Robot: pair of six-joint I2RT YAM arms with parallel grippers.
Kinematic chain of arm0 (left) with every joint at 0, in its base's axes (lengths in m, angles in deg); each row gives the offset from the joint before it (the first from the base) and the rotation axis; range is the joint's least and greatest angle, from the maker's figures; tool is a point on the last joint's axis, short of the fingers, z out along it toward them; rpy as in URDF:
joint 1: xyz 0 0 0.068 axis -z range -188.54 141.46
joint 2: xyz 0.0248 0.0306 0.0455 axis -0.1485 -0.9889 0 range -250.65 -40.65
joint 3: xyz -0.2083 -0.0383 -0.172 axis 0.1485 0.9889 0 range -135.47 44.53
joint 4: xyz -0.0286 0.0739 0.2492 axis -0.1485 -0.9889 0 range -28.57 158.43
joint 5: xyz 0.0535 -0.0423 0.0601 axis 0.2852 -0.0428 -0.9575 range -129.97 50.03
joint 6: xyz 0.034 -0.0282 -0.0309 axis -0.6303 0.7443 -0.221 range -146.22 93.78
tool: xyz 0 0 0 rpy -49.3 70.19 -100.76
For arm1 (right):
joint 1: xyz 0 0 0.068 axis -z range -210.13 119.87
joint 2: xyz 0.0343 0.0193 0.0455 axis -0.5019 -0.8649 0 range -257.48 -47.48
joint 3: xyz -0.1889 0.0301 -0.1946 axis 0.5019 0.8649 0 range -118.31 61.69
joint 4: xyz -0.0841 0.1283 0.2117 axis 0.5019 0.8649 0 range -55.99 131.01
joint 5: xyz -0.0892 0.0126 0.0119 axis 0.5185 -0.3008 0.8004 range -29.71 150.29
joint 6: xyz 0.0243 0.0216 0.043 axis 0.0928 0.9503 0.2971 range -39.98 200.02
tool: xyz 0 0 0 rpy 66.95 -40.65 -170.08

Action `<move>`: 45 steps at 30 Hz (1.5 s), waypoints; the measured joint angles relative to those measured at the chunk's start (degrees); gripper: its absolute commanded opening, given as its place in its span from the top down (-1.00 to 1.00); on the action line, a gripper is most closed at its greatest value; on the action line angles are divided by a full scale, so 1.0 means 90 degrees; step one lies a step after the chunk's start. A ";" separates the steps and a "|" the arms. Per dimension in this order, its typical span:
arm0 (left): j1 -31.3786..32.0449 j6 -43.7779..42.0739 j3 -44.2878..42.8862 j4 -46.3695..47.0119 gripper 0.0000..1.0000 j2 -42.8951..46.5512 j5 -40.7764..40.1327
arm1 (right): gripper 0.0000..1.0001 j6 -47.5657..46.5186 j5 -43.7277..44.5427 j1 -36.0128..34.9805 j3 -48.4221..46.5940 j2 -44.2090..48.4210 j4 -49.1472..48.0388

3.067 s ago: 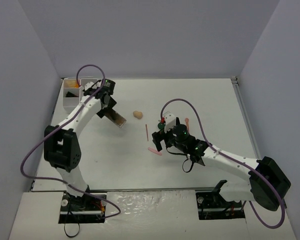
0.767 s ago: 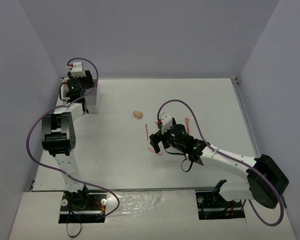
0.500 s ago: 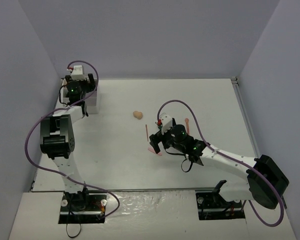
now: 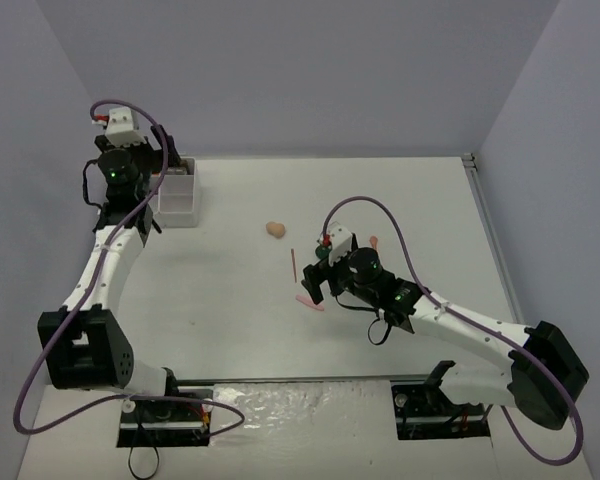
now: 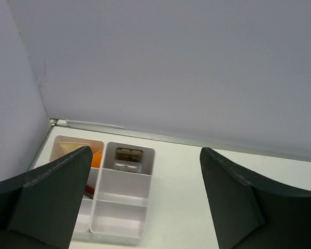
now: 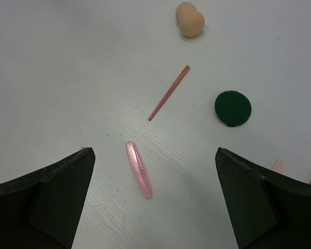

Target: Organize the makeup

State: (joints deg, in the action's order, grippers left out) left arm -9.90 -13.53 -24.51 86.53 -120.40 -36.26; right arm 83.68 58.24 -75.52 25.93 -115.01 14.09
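Your right gripper (image 4: pixel 318 285) hovers over the table on the near side of the beige sponge (image 6: pixel 190 19), its fingers spread wide with nothing between them. Right below it lies a pink stick (image 6: pixel 138 170), the loose piece nearest you from the sponge. A thin dark-red pencil (image 6: pixel 169 93) lies between that stick and the sponge, touching neither. The dark-green round compact (image 6: pixel 232 108) sits flat to the right of the pencil, nearer to you than the sponge. Well left of the sponge and slightly farther back stands the white box (image 5: pixel 119 218). It holds a brown palette (image 5: pixel 128 158) in one far compartment and an orange tube (image 5: pixel 96 158) in the next. Your left gripper (image 5: pixel 145 155) hangs above it, fingers wide and empty.
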 measured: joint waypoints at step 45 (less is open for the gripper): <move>0.1184 0.0770 0.2772 -0.4519 -0.65 0.3774 0.1449 | 0.17 0.1416 0.0347 0.3342 -0.1088 -0.2417 0.1509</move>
State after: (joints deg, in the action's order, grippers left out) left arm 0.76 -6.61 0.44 45.86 -86.44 -23.22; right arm 96.42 61.37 -45.44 16.14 -136.77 27.67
